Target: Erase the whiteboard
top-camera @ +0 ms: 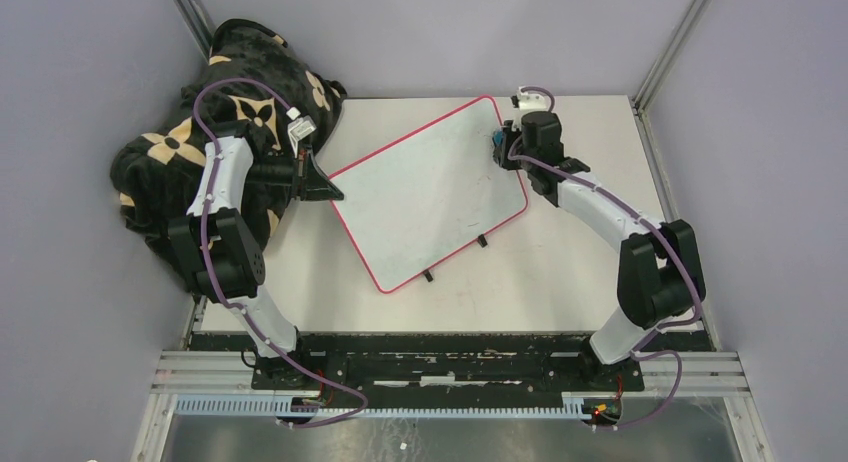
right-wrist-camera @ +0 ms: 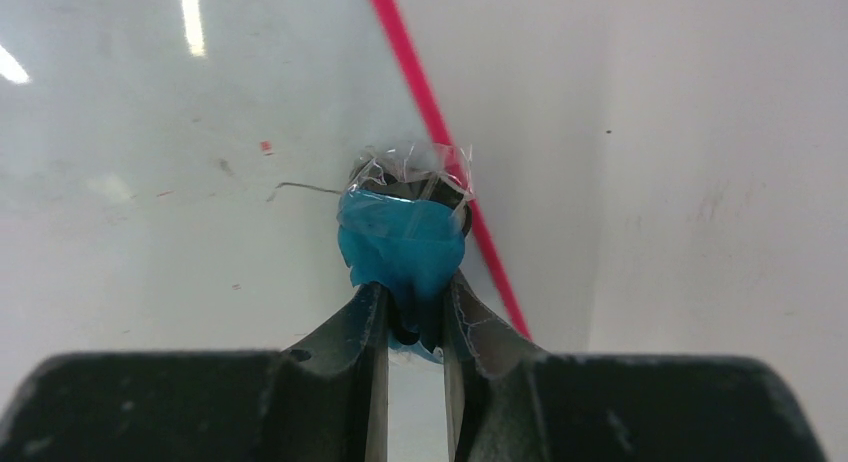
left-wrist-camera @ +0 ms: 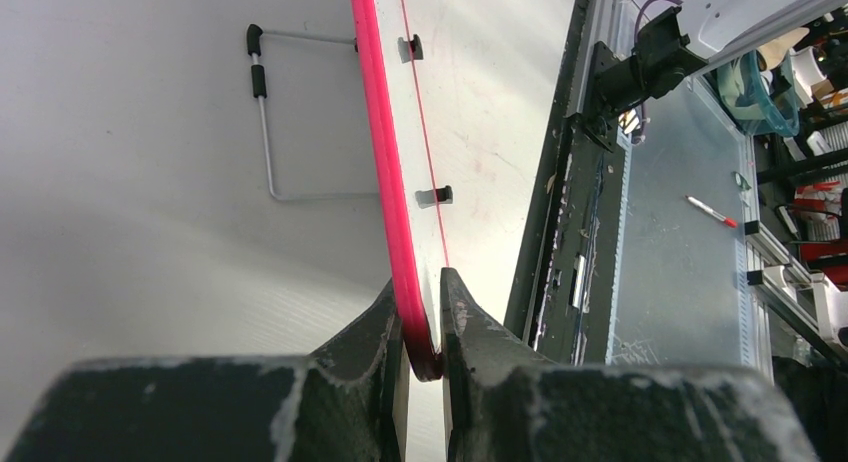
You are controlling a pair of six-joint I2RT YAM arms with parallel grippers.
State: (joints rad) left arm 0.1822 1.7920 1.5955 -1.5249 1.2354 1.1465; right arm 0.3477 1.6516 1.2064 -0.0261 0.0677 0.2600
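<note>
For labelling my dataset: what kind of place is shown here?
Probably a robotics lab test cell: grey wall panels on aluminium posts enclose a white table, the left arm and right arm are bolted to a rail at its edge, and cluttered gear stands beyond.

The white table [top-camera: 560,272] carries the whiteboard [top-camera: 430,192] (set askew) and a dark patterned cloth [top-camera: 250,82], seemingly a blanket.
</note>
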